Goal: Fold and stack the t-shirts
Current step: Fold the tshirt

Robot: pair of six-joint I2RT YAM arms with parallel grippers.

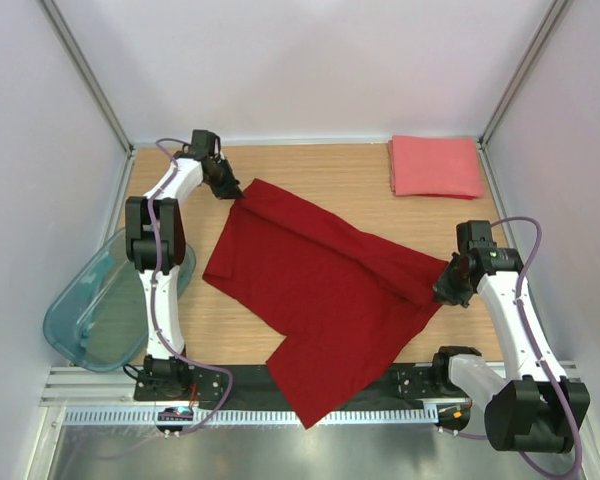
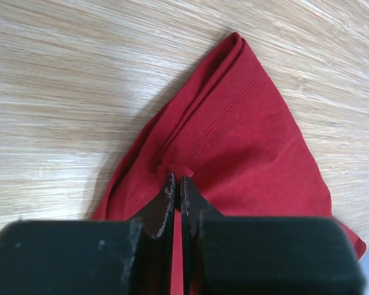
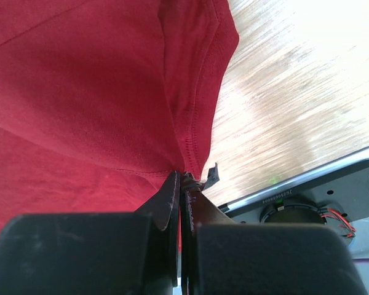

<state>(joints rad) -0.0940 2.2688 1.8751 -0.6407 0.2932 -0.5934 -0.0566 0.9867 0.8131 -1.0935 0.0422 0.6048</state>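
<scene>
At the tip of my left gripper (image 2: 176, 184) the jaws are clamped tight on a small pucker of the dark red shirt (image 1: 320, 280), at its far-left corner, where the cloth is doubled over. My right gripper (image 3: 181, 179) is likewise closed on the same shirt, on the stitched hem at its right side, with a small dark tag poking out beside the fingertips. Between the two pinches the shirt lies slantwise across the table (image 1: 310, 165). It is mostly flat, with a ridge of folded cloth running from one grip to the other. A tongue of fabric trails over the black rail (image 1: 240, 385) at the near edge, between my two bases.

Both holds are thin, and that is my main worry. I judge that a firm pull could slide the cloth out of either pinch. On the left I may have only the top layer, so the layers beneath would lag and the fold would come out crooked. The trailing part could catch on the rail when I lift or drag. If I pull unevenly, the ridge will twist rather than lie straight. The salmon-pink shirt (image 1: 435, 165) sits folded in the far-right corner, well apart, but a careless sweep that way could rumple it. The teal bin (image 1: 90, 310) lies at the near left, beside my left arm.
</scene>
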